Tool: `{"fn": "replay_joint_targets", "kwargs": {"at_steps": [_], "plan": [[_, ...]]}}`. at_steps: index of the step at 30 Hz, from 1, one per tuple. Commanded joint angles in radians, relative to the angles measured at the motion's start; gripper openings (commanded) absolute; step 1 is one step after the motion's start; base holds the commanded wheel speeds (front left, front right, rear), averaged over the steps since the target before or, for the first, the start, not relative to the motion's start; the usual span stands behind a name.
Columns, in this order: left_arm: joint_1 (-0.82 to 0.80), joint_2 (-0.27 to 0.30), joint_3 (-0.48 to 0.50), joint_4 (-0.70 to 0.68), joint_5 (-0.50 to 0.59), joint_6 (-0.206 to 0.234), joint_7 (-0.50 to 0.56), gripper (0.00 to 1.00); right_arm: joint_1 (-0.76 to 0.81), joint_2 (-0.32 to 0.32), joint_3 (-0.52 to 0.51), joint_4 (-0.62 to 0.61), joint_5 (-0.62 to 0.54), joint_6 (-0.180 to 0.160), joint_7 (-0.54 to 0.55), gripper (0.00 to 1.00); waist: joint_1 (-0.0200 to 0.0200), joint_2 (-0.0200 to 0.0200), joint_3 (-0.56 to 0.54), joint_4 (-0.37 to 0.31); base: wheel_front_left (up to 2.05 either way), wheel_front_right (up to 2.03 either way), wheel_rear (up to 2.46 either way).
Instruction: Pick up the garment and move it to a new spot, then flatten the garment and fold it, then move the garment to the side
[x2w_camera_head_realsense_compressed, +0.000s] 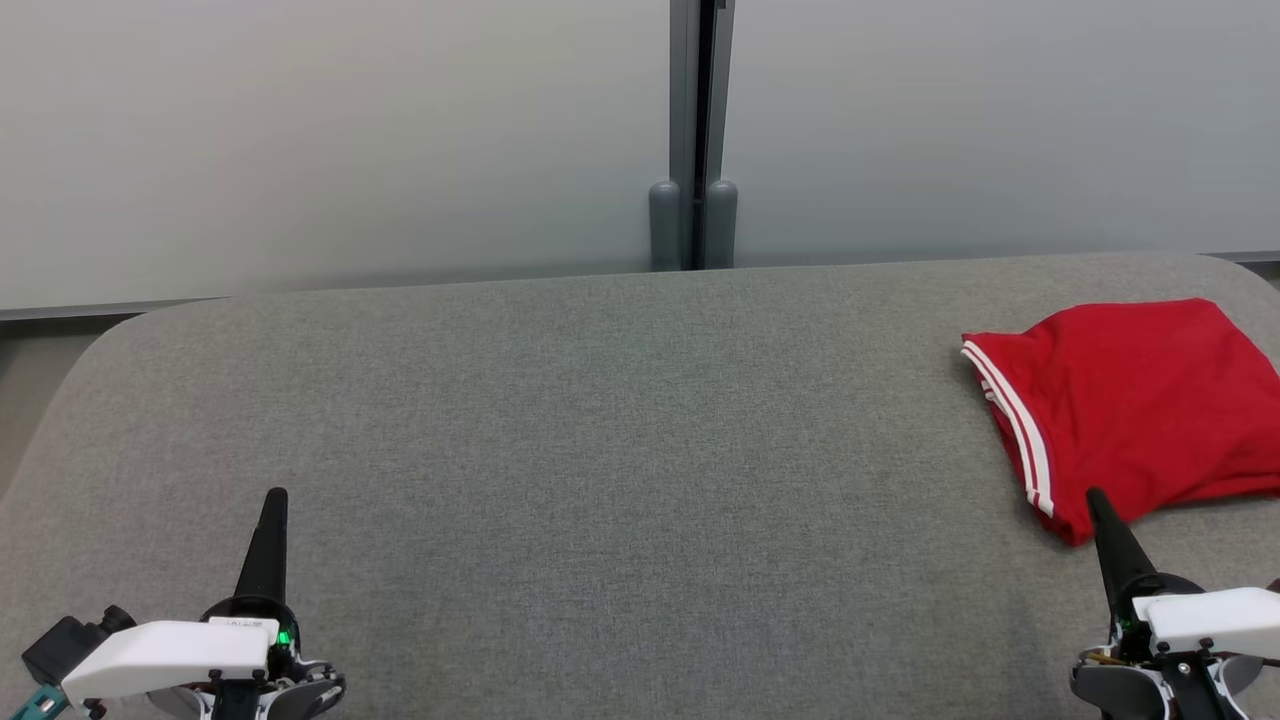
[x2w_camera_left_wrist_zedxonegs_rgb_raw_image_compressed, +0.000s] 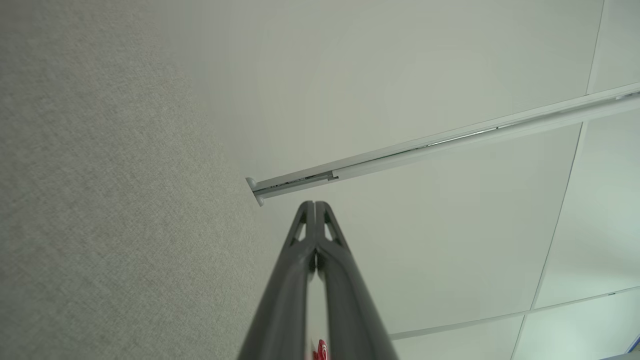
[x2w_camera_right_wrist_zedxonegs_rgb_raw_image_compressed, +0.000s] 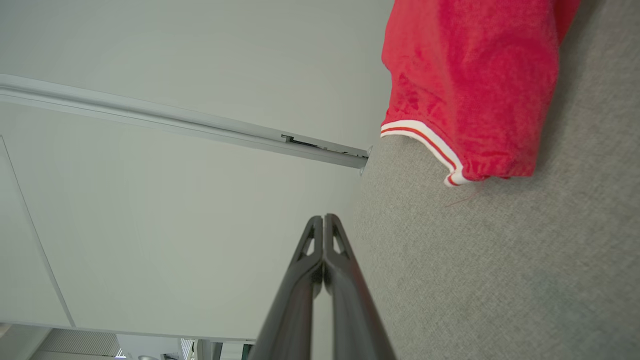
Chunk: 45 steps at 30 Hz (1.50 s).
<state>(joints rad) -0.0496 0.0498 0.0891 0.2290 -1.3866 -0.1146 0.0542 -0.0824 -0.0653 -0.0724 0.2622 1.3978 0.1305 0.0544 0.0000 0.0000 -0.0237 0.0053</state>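
The garment (x2w_camera_head_realsense_compressed: 1140, 405) is a red cloth with red-white striped trim, lying folded at the far right of the grey padded surface (x2w_camera_head_realsense_compressed: 600, 420). In the right wrist view the garment (x2w_camera_right_wrist_zedxonegs_rgb_raw_image_compressed: 475, 85) fills the upper right, its striped hem toward the fingers. My right gripper (x2w_camera_head_realsense_compressed: 1095, 497) is shut and empty at the lower right, its tip just in front of the garment's near corner. Its fingers press together (x2w_camera_right_wrist_zedxonegs_rgb_raw_image_compressed: 323, 218). My left gripper (x2w_camera_head_realsense_compressed: 276, 495) is shut and empty at the lower left, far from the garment. The left gripper (x2w_camera_left_wrist_zedxonegs_rgb_raw_image_compressed: 314, 204) holds nothing.
A pale wall of panels (x2w_camera_head_realsense_compressed: 350, 140) stands right behind the surface, with a dark vertical post (x2w_camera_head_realsense_compressed: 697, 130) at its middle. The surface's rounded back corners drop off at left and right.
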Motion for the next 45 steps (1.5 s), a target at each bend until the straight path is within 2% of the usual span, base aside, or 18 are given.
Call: {"fn": "replay_joint_targets", "kwargs": {"at_steps": [1,32,45], "plan": [[-0.027,0.003,0.008,-0.002,-0.026,-0.007,0.007,0.00,-0.016,-0.002,-0.008,-0.012,0.025,0.000,0.009,0.00,0.0000,0.0000,0.001,0.000,0.00,0.00,0.00],[-0.069,0.002,0.029,0.018,-0.228,-0.020,0.063,0.00,-0.030,0.015,-0.045,-0.019,0.220,0.000,0.063,0.00,0.0000,0.0000,0.026,-0.005,0.00,0.00,0.00],[-0.066,0.002,0.028,0.018,-0.227,-0.019,0.064,0.00,-0.030,0.014,-0.045,-0.020,0.216,0.000,0.063,0.00,0.0000,0.0000,0.027,-0.005,0.00,0.00,0.00]]}}
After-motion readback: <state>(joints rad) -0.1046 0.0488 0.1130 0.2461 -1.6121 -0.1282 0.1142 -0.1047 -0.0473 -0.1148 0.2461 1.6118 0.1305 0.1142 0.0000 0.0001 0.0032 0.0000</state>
